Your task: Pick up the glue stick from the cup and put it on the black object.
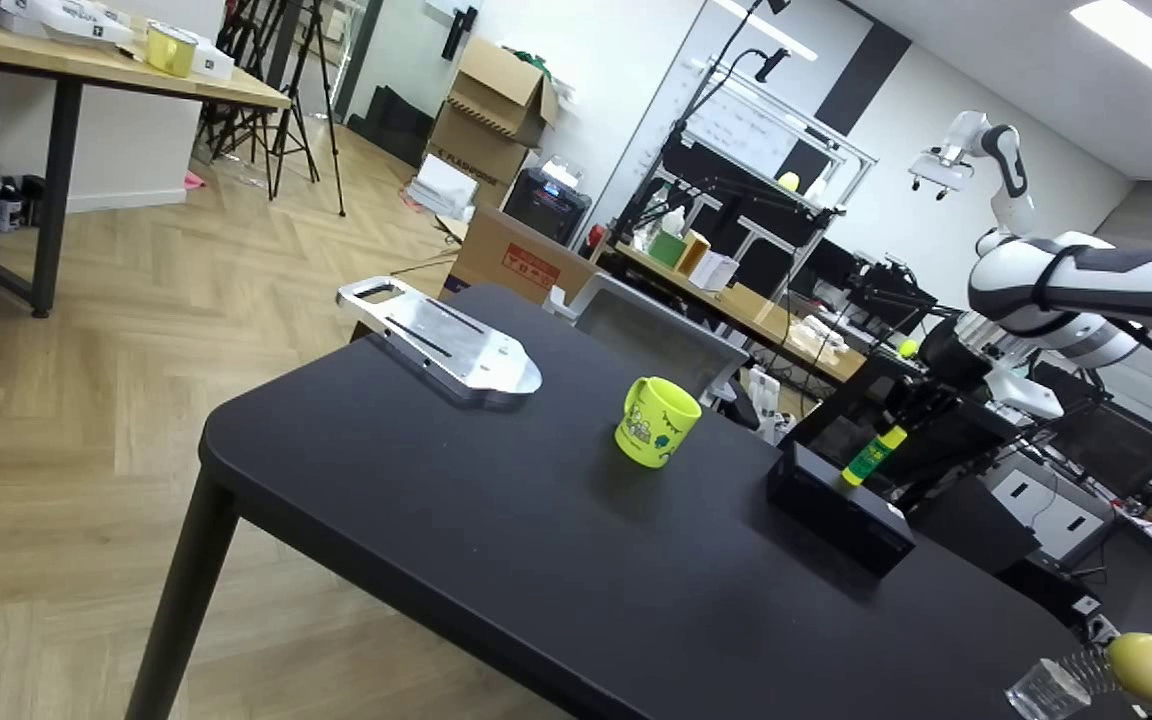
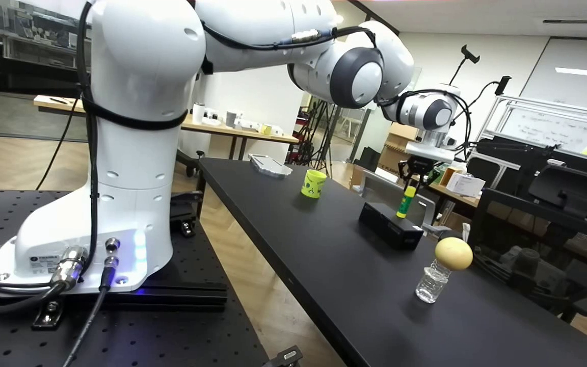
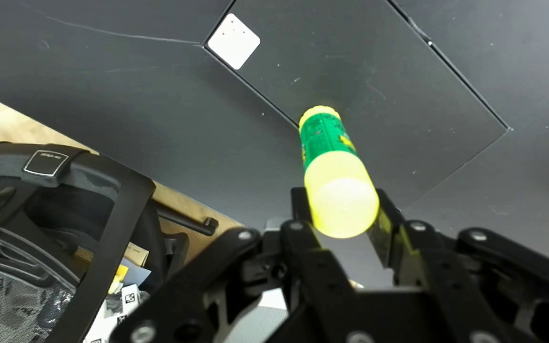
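The gripper (image 3: 344, 205), pointing down, is pinching the glue stick (image 2: 405, 205) by its yellow cap, holding it roughly upright over the black box (image 2: 382, 224); whether they are touching is unclear. Above, the wrist (image 2: 433, 114) is hanging from the arm (image 2: 268, 20) arching over the table (image 2: 314, 255).

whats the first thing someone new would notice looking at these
Probably the yellow-and-green glue stick, clasped by the pincer at the top of the black box. Next, likely the lime-green cup standing on the dark table in both exterior views. In an exterior view, a pale yellow ball just above a clear jar also stands out.
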{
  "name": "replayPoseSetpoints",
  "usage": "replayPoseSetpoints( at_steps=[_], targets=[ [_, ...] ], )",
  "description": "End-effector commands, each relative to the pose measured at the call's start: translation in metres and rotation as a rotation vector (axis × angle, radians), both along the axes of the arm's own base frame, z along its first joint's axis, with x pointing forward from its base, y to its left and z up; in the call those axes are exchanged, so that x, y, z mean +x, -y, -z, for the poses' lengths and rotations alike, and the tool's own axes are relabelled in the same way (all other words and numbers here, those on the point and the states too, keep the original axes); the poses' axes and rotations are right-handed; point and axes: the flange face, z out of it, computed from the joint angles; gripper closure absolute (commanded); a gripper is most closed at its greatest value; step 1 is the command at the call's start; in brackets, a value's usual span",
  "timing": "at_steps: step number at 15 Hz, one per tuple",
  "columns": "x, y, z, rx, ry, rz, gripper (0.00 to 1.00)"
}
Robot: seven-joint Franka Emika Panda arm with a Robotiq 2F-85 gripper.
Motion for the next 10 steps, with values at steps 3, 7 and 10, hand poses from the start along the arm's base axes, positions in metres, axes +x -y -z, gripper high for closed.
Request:
replayPoseSetpoints(
  at_steps=[3, 7, 10],
  targets=[
    [-0.003, 0.0, 0.0, 0.019, -0.028, 0.019, 0.91],
    [-0.005, 0.0, -0.001, 0.012, -0.043, 0.024, 0.28],
    [-0.005, 0.0, -0.013, 0.016, -0.038, 0.026, 0.08]
  ],
)
